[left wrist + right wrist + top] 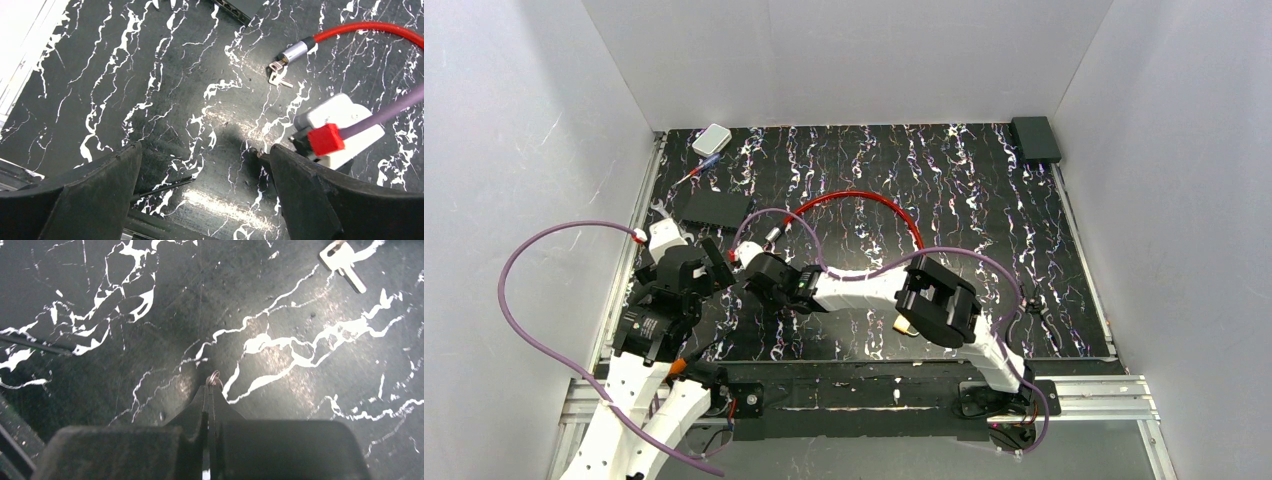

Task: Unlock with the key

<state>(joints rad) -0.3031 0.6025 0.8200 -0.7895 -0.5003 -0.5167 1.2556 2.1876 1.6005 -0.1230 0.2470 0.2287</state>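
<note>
Because the right claw (pixel 210 390) has its two fingers pressed flat together, with only a small ring (pixel 214 378) of wire poking out past their tips, it reads as pinching that ring low over the table (pixel 100 300). Whether anything more hangs hidden between the pads I cannot tell. Holding a ring rather than a blade would drag a key along, not aim it, so I judge this grip a way of fetching and not of turning.

The key (pixel 343 264) itself lies flat and loose on the marbled surface in the upper right corner of the right wrist view. It is well apart from those closed tips and touches neither finger.

Seen from the left wrist, what looks to be the same key sits just below the silver lock barrel (pixel 296 51) at the end of the red cable (pixel 370 27). That puts it in the upper right of the frame, near the barrel's mouth but not inserted.

The left claw (pixel 204 147) is spread wide with nothing between its black fingers at the bottom of its view. It is probably placed to steady the barrel once a key is brought up. From it too the key is well apart, up and to the right.
</note>
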